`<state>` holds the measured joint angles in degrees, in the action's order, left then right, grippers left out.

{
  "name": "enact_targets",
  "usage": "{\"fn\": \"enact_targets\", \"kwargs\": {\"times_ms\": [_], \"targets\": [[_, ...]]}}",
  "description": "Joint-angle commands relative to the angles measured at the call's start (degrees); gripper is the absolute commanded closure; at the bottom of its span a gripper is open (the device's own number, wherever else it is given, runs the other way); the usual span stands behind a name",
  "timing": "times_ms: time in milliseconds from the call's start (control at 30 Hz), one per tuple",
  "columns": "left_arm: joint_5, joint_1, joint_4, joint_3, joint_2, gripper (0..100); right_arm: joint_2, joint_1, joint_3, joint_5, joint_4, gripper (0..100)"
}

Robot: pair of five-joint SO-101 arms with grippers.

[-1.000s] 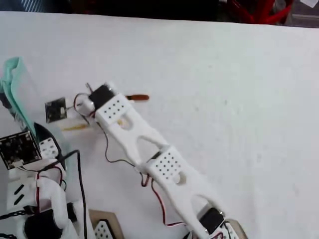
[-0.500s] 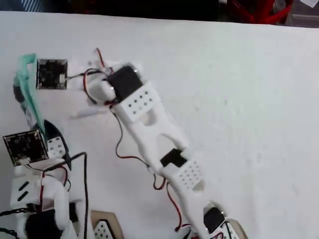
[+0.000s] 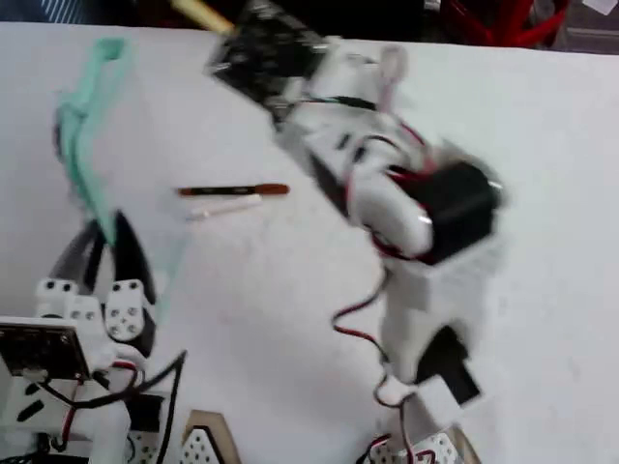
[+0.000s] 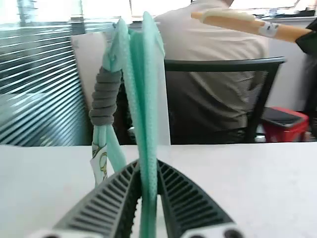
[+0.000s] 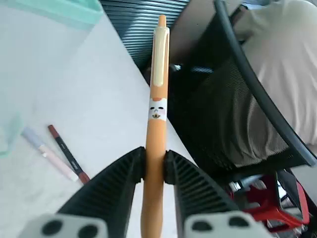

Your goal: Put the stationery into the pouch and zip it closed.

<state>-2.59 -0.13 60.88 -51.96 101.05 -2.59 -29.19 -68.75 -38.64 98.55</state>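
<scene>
Desk [image 3: 542, 145]: you are working on a white desk that carries the two loose pens and both arm bases.
Right arm [image 3: 426, 222]: your right arm is raised over the middle of the desk, its wrist toward the far edge.
Pouch [image 4: 146, 99]: the pouch has a mint-green rim and a pale see-through body. It stands on edge on the left side of the desk, with the rim uppermost.
Left end effector [image 4: 147, 173]: yours is clenched on the pouch, the ribbed black fingers [image 4: 181, 193] pressing the green edge from both sides.
Right end effector [image 5: 154, 158]: it is grasping the orange pen around the lower barrel.
Orange pen [image 5: 157, 94]: it sits upright between the fingers, off the desk, with a cream clip near its upper end. In the high view its end shows at the far edge, well apart from the pouch rim.
Dark red pen [image 3: 237, 190]: it lies flat on the desk, between the pouch and the right arm.
Pale pen [image 3: 224, 206]: it lies just beside the dark red one, nearly parallel, on the near side.
Grey cord [image 4: 104, 99]: a knotted pull hangs beside the pouch's green edge.
Tag [image 4: 99, 161]: a small printed tag hangs below the cord; you cannot read it.
Pen band [image 5: 156, 109]: a white band with a small cartoon face, with no legible writing.
</scene>
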Motion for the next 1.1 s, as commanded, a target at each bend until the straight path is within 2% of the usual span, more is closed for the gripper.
{"fn": "enact_targets", "kwargs": {"times_ms": [0, 200, 367, 433, 500, 667, 833, 933, 1067], "targets": [[0.35, 10.77, -5.98, 1.85, -0.57, 98, 11.65, 6.99, 7.12, 0.97, 0.04, 97.9], [0.44, 20.44, -18.46, -9.85, -0.57, 98, 26.07, 18.51, 20.4, -0.53, -0.04, 97.9], [0.53, 25.54, -23.03, -18.2, -0.22, 98, 31.08, 23.43, 30.95, -3.34, -0.13, 97.9], [0.53, 26.68, -23.12, -19.87, -0.22, 98, 32.22, 23.78, 33.85, 0.0, -1.36, 97.9], [0.53, 26.51, -23.12, -21.71, -0.22, 98, 33.1, 23.78, 35.6, 8.53, -3.74, 97.9], [0.53, 26.77, -23.21, -28.57, -0.13, 98, 35.56, 23.25, 41.93, 28.66, -12.18, 97.9], [0.44, 26.68, -19.25, -29.1, -0.13, 98, 40.84, 20.62, 55.65, 40.44, -20.35, 97.9], [0.18, 26.68, -14.07, -27.87, -0.04, 98, 48.84, 14.99, 67.16, 43.25, -29.14, 97.9], [0.18, 26.77, -6.95, -26.2, 0.92, 98, 61.85, 5.76, 87.3, 37.45, -44.88, 98.0]]}}
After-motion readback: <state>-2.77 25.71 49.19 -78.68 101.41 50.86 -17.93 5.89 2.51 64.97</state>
